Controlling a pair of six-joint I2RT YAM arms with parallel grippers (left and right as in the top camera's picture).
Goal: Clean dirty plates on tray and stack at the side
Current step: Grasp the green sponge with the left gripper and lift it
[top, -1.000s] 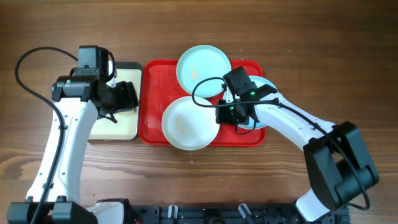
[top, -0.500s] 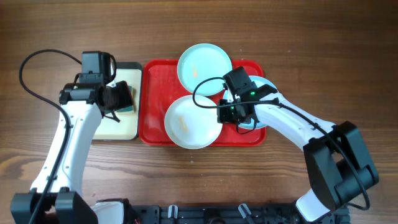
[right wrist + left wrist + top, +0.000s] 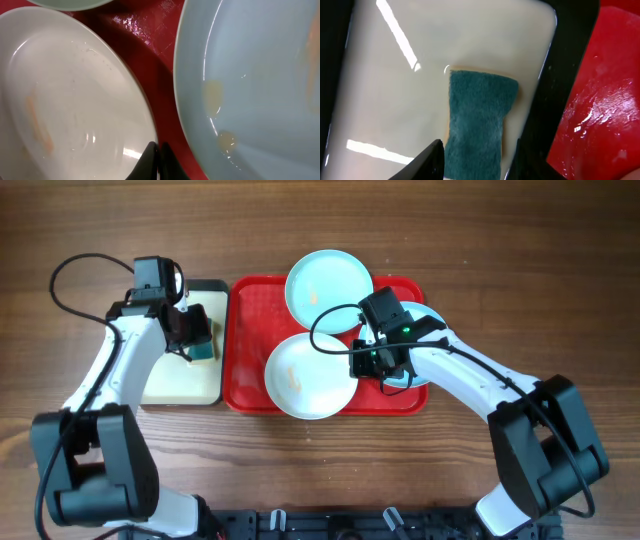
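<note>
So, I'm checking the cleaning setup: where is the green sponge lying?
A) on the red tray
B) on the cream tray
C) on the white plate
B: the left wrist view shows the green sponge flat on the cream tray, beside the red tray.

We see a brown wooden table [image 3: 520, 250], its grain running from side to side. Two trays lie directly on it near the middle: a large red tray [image 3: 248, 320] and, just beside it on the left arm's side, a smaller black-rimmed cream tray [image 3: 185, 380], their long edges at right angles.
</note>
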